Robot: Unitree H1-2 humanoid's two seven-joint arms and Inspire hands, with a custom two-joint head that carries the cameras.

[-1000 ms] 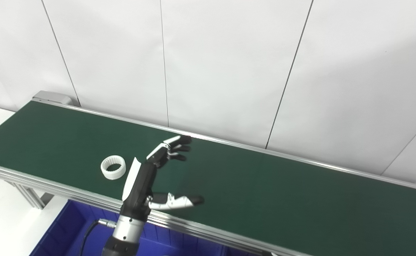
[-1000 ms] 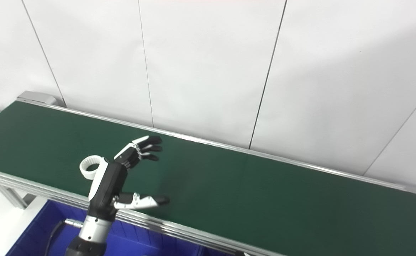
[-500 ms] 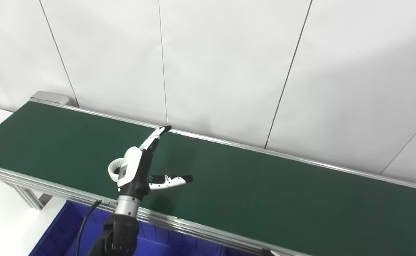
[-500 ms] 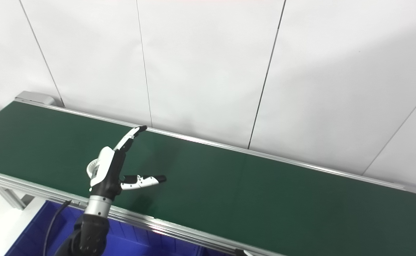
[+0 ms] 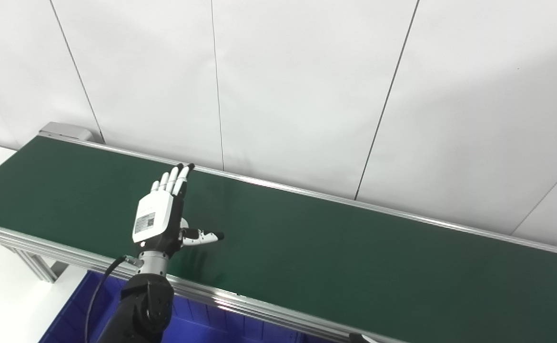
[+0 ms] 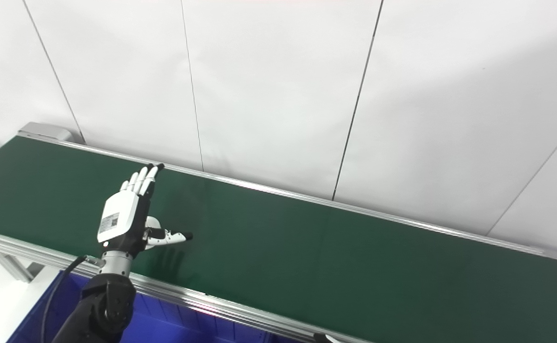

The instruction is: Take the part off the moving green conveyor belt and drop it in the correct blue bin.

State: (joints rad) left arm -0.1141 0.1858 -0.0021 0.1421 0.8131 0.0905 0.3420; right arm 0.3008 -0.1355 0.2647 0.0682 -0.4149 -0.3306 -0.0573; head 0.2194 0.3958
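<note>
The left robot hand [image 5: 156,220] had turned over within the past second. It had been side-on above the belt with its thumb pointing toward 3 o'clock; now its white back faced the cameras, fingers [image 5: 177,177] straight and close together toward 12 o'clock, thumb splayed toward 3 o'clock. It was spread wide and had hold of nothing.

The white ring part [image 6: 152,222] had ridden the green conveyor belt [image 5: 354,257] toward 3 o'clock. It had lain in plain sight at the hand's 9 o'clock; now it sat almost wholly hidden under the palm, only a white sliver showing by the thumb's root in the right eye view. Whether the palm touched it could not be told.

Judged from this, the hand was lined up over the part, and the closing grasp had not yet been made.

Counted: two robot hands in view, the right one only as a tip at the bottom edge; one ring part; one belt; more than one blue bin [image 5: 75,314] visible, one of them at the belt's near edge, around 7 o'clock.
</note>
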